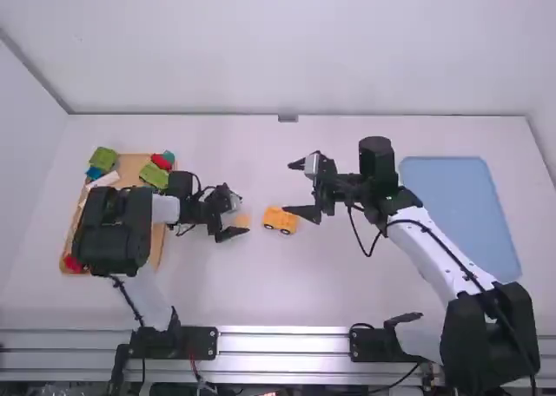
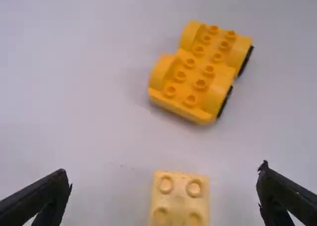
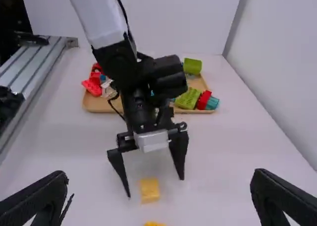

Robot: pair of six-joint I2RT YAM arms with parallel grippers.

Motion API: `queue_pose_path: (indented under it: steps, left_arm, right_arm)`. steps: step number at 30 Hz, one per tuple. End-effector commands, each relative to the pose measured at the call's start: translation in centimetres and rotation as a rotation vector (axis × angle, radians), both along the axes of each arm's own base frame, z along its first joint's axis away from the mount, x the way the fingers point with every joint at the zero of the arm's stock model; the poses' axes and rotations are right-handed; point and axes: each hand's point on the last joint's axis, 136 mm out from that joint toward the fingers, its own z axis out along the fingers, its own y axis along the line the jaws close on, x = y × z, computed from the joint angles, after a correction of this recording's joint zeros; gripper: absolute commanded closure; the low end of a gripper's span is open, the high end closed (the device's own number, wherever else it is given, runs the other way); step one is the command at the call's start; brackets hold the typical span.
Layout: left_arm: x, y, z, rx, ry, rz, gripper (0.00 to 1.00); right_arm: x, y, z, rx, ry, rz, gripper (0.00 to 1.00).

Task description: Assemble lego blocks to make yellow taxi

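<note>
The left pincer (image 1: 242,214) is spread wide, its fingers on either side of a small yellow block (image 2: 179,201) on the worktop (image 1: 208,283), with a gap at each side. Just right of the block sits the yellow car base (image 1: 280,220), studs up. The right pincer (image 1: 289,187), also wide open and holding nothing, is near the car base, toward the far side.
</note>
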Motion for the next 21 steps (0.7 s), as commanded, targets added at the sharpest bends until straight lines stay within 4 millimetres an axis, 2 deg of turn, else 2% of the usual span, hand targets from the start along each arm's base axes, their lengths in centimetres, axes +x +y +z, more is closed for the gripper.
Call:
queue_pose_path:
  steps: [1, 6, 9, 12, 15, 19, 21]
  left_arm:
    - [0.1, -0.2, 0.1, -0.063, 0.04, -0.017, 0.01]
    - [-0.3, 1.2, -0.5, 0.005, -0.016, -0.066, 0.0]
    - [-0.3, 2.2, -1.0, 0.029, -0.016, -0.045, 0.04]
    - [-0.4, 1.8, -0.6, -0.022, -0.042, -0.048, 0.07]
    - [-0.7, 1.0, -1.5, -0.01, -0.057, -0.073, 0.28]
    - [-0.9, 1.0, -1.9, -0.003, -0.048, -0.071, 0.44]
    - [-0.9, 1.1, -2.0, 0.001, -0.046, -0.068, 0.46]
  right_arm:
    - [0.2, -0.1, -0.6, -0.009, 0.009, -0.008, 0.02]
    - [0.1, 0.0, -0.6, -0.009, 0.01, -0.005, 0.02]
    - [0.0, 0.3, -0.7, -0.017, 0.006, -0.005, 0.02]
    - [0.1, 0.7, -0.9, -0.032, -0.004, -0.016, 0.02]
    - [0.0, 1.4, -1.2, -0.058, -0.041, -0.017, 0.02]
    - [-0.8, 2.2, -1.2, -0.062, -0.083, 0.024, 0.02]
    - [-1.0, 2.4, -1.2, -0.062, -0.087, 0.033, 0.02]
